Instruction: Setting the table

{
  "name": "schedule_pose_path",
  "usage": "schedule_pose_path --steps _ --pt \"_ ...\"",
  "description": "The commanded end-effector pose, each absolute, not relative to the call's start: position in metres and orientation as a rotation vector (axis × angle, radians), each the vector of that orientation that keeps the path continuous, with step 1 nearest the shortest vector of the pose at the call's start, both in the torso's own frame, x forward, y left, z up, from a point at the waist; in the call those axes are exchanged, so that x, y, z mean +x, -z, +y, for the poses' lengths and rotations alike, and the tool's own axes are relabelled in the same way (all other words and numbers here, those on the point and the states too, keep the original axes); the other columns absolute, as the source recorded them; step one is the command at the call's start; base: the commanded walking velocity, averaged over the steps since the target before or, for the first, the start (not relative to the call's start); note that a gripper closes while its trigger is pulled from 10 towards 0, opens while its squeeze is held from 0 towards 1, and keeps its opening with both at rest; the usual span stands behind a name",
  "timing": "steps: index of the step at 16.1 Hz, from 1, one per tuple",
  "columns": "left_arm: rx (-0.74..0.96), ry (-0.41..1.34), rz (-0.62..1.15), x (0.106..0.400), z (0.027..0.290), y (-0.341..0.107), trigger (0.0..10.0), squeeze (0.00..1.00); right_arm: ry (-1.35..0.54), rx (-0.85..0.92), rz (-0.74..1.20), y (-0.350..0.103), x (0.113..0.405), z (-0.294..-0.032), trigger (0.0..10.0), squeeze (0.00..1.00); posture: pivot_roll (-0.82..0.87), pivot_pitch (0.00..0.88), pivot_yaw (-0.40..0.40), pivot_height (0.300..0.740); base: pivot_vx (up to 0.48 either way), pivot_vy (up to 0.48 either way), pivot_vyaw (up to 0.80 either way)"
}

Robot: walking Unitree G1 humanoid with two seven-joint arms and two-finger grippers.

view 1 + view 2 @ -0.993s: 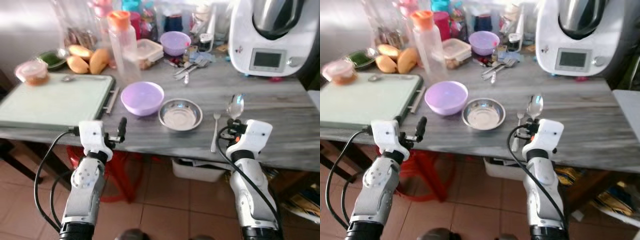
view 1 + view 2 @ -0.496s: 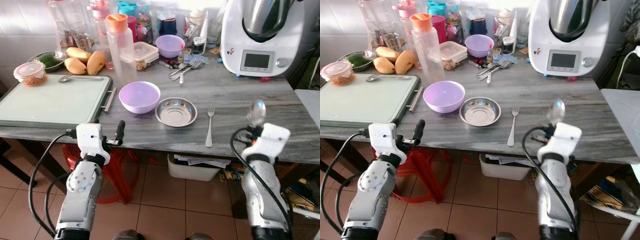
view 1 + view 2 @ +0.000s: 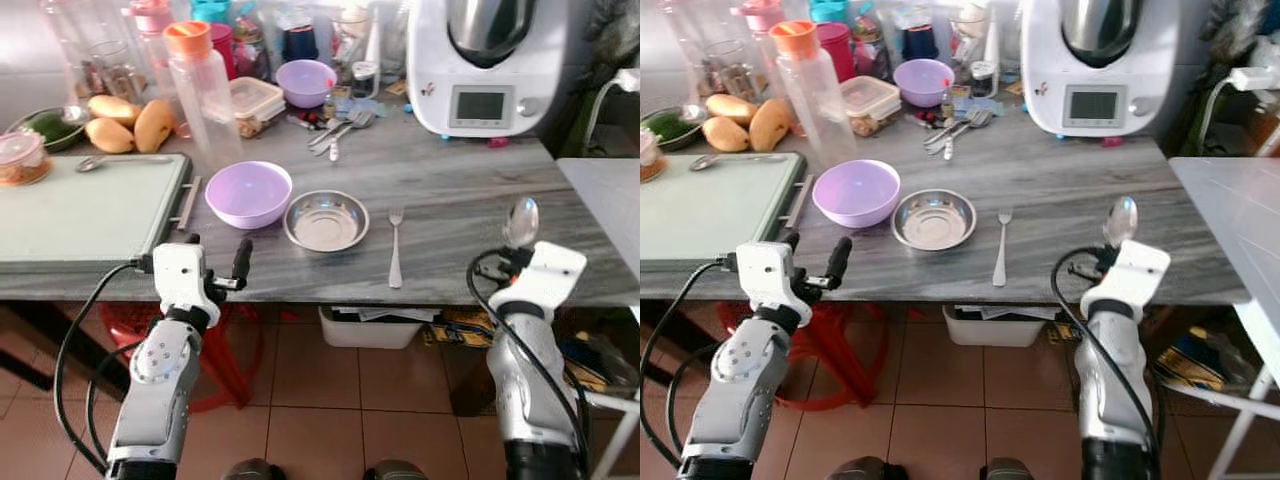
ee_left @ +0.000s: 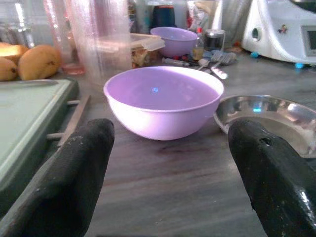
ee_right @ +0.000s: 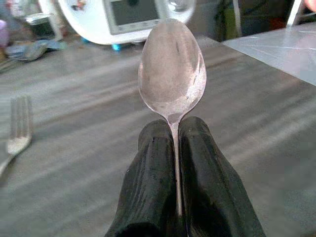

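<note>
The right gripper [image 5: 175, 148], fingers pinched on a spoon [image 3: 522, 221] held bowl-up, hangs over the table's [image 3: 470, 190] front edge, right of the fork [image 3: 395, 245], with bare grey tabletop between them. The left gripper [image 4: 168, 173], fingers spread wide, faces the purple bowl [image 3: 248, 193] beside the steel dish [image 3: 326, 220]. Since the earlier frame the spoon stands farther right of the fork.

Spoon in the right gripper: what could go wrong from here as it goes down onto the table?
1. The right gripper pinches the spoon only at its thin neck, bowl up, so it may twist or slip on release.
2. It hangs near the table's front edge, right of the fork; set down there, it could fall to the floor.
3. The left gripper is open close to the purple bowl and may nudge it.
</note>
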State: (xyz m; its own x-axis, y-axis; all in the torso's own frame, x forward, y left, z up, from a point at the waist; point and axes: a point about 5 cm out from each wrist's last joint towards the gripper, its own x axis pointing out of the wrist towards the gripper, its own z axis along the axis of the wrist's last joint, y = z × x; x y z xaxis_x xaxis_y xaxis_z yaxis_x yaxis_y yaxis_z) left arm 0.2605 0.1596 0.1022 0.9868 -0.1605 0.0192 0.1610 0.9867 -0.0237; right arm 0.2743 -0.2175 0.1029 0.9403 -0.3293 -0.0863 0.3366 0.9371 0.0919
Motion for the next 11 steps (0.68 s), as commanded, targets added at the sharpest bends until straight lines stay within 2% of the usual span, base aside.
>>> schedule_pose_path --steps 1,5,11 --pt "-0.021 0.166 -0.02 0.259 0.162 -0.105 10.0 0.0 0.339 0.112 0.069 -0.104 0.278 -0.219 10.0 0.0 -0.01 0.031 0.058 0.74 0.0 0.0 0.0" --pt "-0.018 0.174 -0.016 0.258 0.164 -0.106 10.0 0.0 0.321 0.117 0.089 -0.1 0.279 -0.218 10.0 0.0 -0.01 0.034 0.06 0.74 0.181 0.0 0.0" --pt "-0.014 0.164 -0.002 0.257 0.165 -0.105 10.0 0.0 0.211 0.137 0.151 -0.093 0.296 -0.216 10.0 0.0 0.0 0.038 0.059 0.74 0.0 0.0 0.0"
